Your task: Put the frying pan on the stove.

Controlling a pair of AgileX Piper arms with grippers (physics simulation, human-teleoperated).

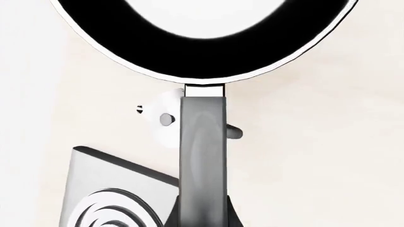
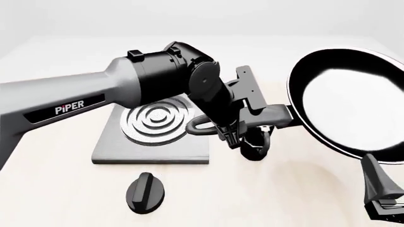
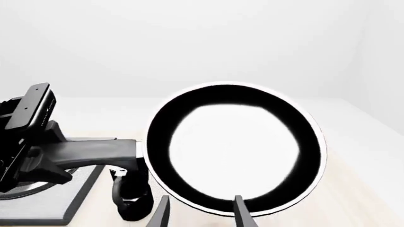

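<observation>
left claw [image 2: 237, 135] grips frying pan [image 2: 344, 101] handle | right claw [image 3: 200, 213] released | knob [image 2: 145, 192] front-only

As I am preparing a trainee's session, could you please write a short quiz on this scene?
1. True or false: the pan rests on the stove.
2. Which one grips the pan's handle? A the left tool, B the right tool, C neither.
3. What small black thing lies on the table on the near side of the stove?

Key: 1 false, the pan is held up to the right of the stove; 2 A; 3 the knob.
</observation>
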